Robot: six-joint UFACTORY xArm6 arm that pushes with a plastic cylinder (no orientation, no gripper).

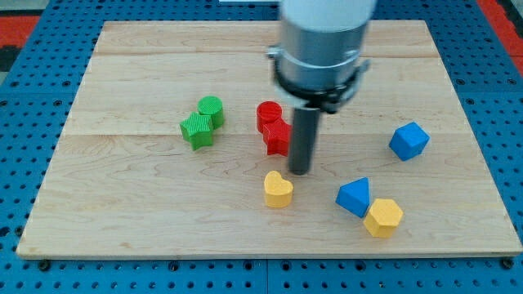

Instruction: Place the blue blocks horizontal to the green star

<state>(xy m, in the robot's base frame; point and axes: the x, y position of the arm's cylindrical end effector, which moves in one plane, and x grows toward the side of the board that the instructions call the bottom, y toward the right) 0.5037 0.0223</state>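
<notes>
The green star (196,130) lies left of the board's middle, touching a green cylinder (212,109) just above and to its right. A blue cube-like block (409,140) sits at the view's right. A blue triangular block (354,197) lies lower right, touching a yellow hexagon (383,217). My tip (300,171) rests on the board near the centre, just right of the red blocks (274,127) and just above and right of the yellow heart (278,189). It stands well left of both blue blocks.
The wooden board (122,220) lies on a blue pegboard surface (24,122). The arm's grey body (320,49) hangs over the board's upper middle and hides part of it.
</notes>
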